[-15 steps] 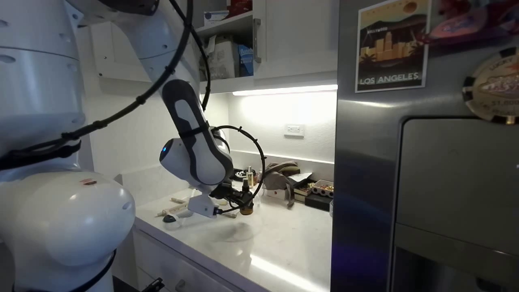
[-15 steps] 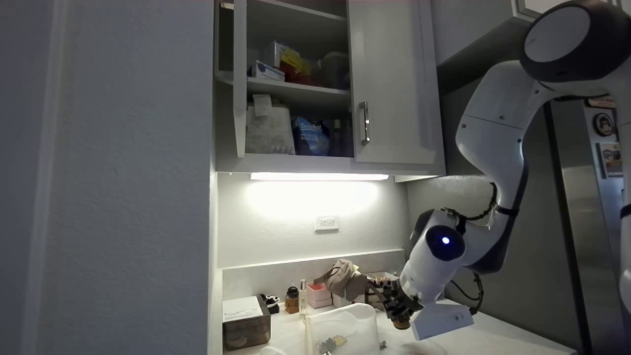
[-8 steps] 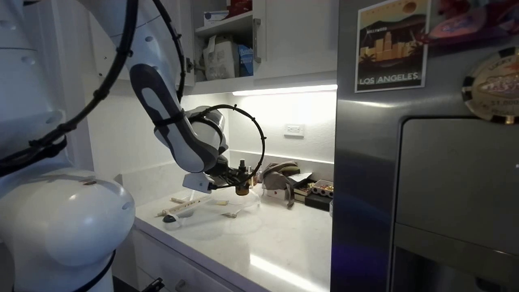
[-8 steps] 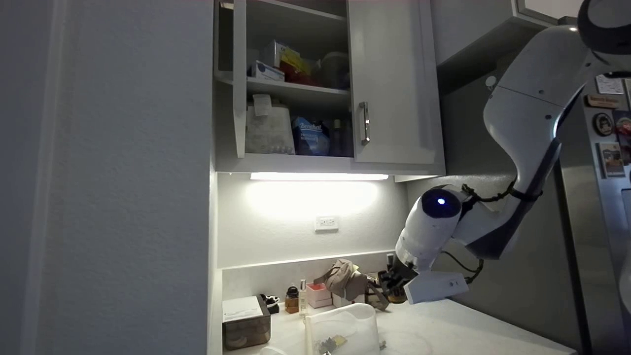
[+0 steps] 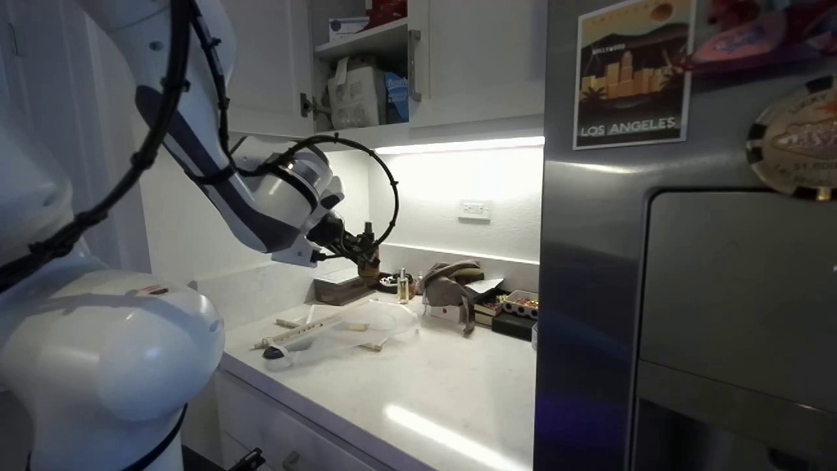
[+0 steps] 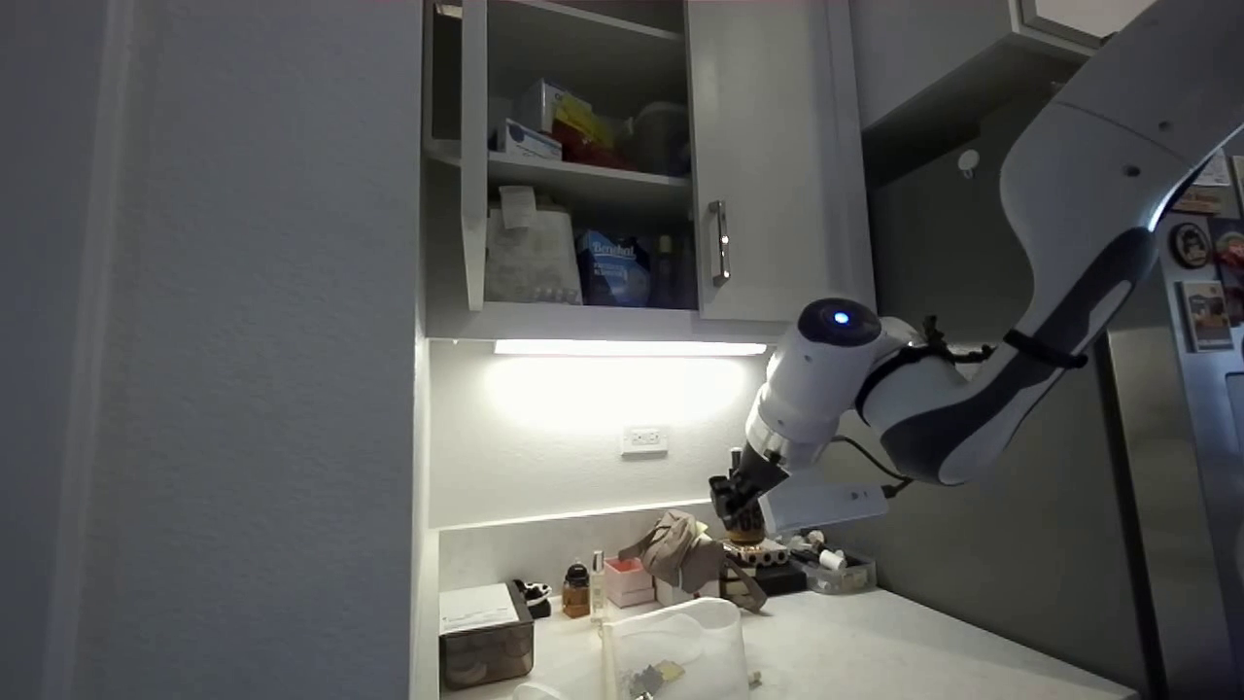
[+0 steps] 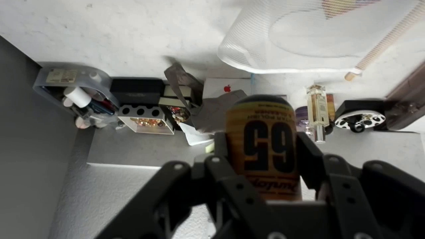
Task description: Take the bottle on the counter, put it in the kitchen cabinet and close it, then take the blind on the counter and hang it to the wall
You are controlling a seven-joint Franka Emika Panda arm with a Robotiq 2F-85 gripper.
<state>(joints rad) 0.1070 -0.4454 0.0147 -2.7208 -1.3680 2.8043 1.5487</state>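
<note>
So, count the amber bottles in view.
2: the labelled bottle in the gripper, and a dark-capped bottle on the counter beside a slim pale bottle. The dim cabinet may hide others.

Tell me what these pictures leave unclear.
Bottle: middle partly covered by the gripper, both exterior views; smallest print blurred, wrist view.
Blind: cut off by the wrist view's top edge.
Kitchen cabinet: cut off by both exterior views' top edges.
Paper: any wording too small in an exterior view.

Kitchen cabinet [image 6: 777, 165] half open, packages [image 6: 612, 272] in the way, depth unclear
</note>
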